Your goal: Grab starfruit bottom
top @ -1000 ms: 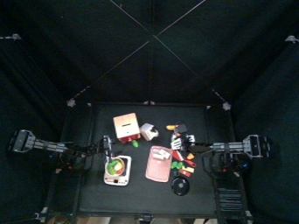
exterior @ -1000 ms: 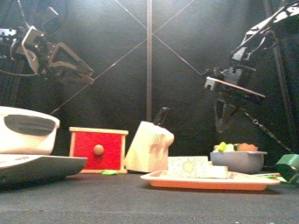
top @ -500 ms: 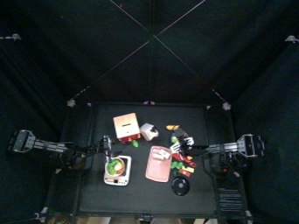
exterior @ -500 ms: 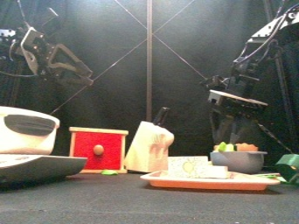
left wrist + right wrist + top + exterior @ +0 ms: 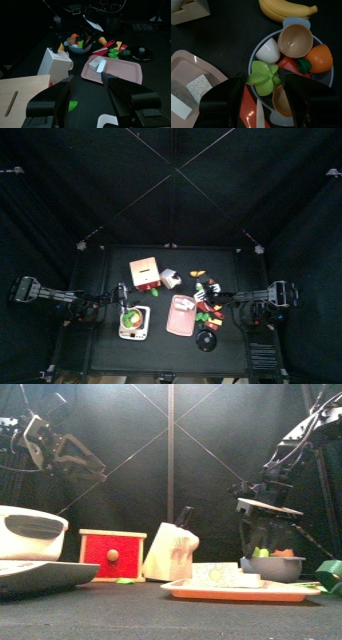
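The green starfruit piece [image 5: 264,78] lies in a grey bowl [image 5: 296,23] with a white egg, a brown cup, an orange and red pieces. My right gripper [image 5: 270,95] is open just above the bowl, with the starfruit between its jaws. In the front view the right gripper [image 5: 269,522] hangs over the bowl [image 5: 274,569], where the starfruit [image 5: 261,553] shows at the rim. In the top view the right gripper [image 5: 222,300] is at the table's right. My left gripper [image 5: 91,95] is open and empty, resting high at the left [image 5: 54,446].
A banana [image 5: 288,10] lies beside the bowl. A pink tray [image 5: 227,590] with a white block stands in front of the bowl. A knife block [image 5: 170,551], a red drawer box [image 5: 111,555] and a white appliance [image 5: 30,534] stand further left.
My right gripper has come down steadily toward the bowl. The left arm has not moved.
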Available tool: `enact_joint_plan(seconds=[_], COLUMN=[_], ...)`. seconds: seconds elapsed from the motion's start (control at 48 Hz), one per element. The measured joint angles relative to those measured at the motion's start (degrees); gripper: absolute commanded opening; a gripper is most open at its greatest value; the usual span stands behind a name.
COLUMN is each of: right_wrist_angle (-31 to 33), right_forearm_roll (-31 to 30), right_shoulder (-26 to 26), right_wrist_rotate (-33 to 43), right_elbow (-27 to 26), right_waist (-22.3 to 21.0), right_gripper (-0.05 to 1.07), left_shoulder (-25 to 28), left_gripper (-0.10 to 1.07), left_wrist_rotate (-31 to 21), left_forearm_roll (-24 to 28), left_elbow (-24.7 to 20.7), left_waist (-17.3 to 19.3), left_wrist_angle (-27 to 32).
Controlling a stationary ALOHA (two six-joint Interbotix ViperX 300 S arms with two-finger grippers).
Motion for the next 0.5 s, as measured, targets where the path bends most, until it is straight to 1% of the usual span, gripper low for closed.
enact_joint_plan(seconds=[0.125, 0.271, 0.5], right_wrist_angle=[0.9, 3.6, 4.4], right_forearm_roll=[0.2, -0.2, -0.8], right_shoulder=[-1.8, -3.3, -3.9], right_wrist_rotate=[-0.1, 0.0, 0.0], right_elbow=[-1.1, -1.8, -2.5], right_waist=[0.6, 2.0, 2.4], right_gripper=[0.65, 0.65, 0.65], left_shoulder=[0.0, -0.1, 0.0], left_gripper=[0.85, 0.85, 0.85], left_wrist_rotate=[0.0, 0.0, 0.0], left_forearm_roll=[0.1, 0.0, 0.1], left_elbow=[0.1, 0.1, 0.1], left_waist=[0.0, 0.0, 0.0], left_wrist_angle=[0.0, 0.0, 0.0])
